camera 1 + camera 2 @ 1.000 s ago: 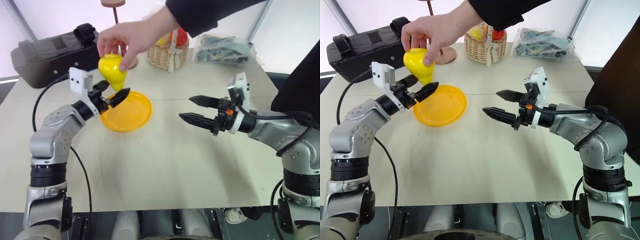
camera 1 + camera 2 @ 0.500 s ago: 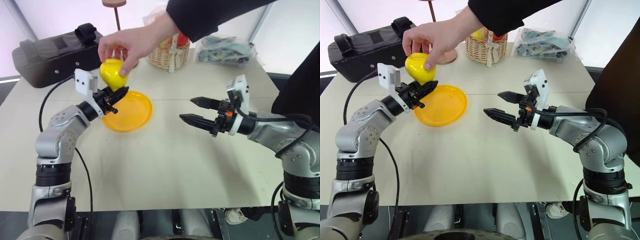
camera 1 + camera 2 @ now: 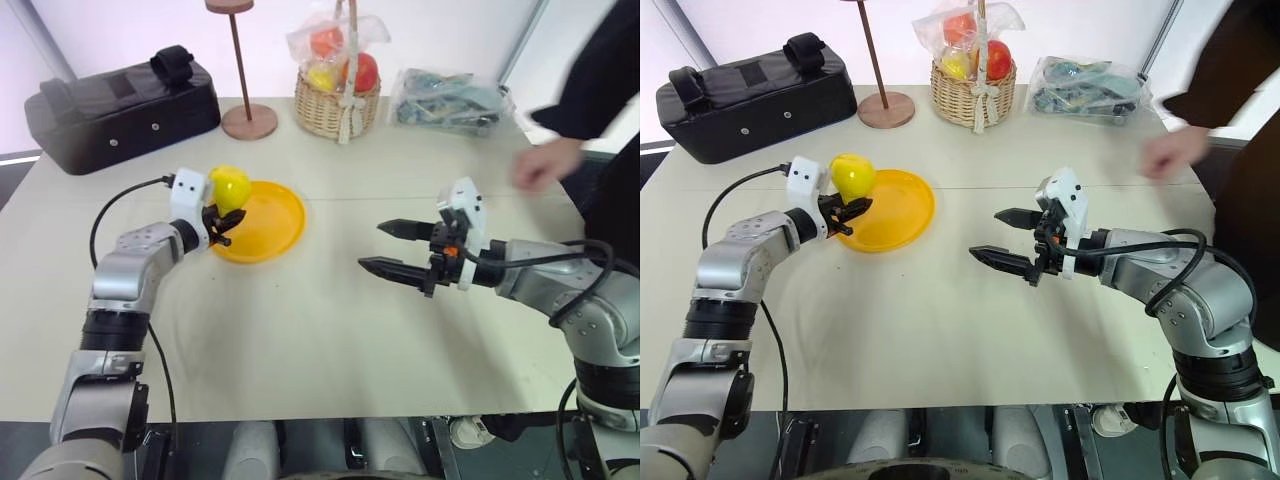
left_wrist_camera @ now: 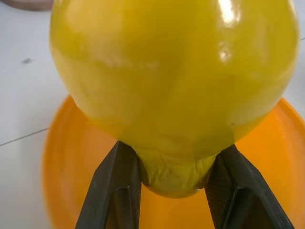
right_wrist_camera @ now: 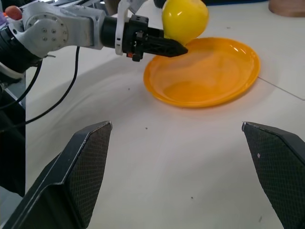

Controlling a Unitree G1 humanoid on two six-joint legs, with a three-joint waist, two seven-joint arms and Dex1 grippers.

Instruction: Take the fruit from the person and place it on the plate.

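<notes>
The yellow fruit [image 3: 229, 187] stands with its tapered end down, and my left gripper [image 3: 232, 217] is shut on that end. In the left wrist view the two black fingers [image 4: 116, 191] pinch the tip of the fruit [image 4: 176, 71]. The fruit hangs just above the left rim of the yellow-orange plate [image 3: 268, 228]. The person's hand [image 3: 545, 165] is away at the right side of the table, empty. My right gripper [image 3: 370, 246] is open over the table's middle, pointing towards the plate [image 5: 209, 71] with nothing between its fingers.
A wicker basket [image 3: 337, 100] of wrapped fruits stands at the back. A wooden stand with a round base [image 3: 249, 121] is to its left, and a black bag [image 3: 120, 100] lies at the back left. At the back right lies a clear bag of items [image 3: 450, 100].
The person's hand has let go of the fruit and drawn back to the right. My left gripper has shut on the fruit's tapered end and sunk with it towards the plate's rim.
</notes>
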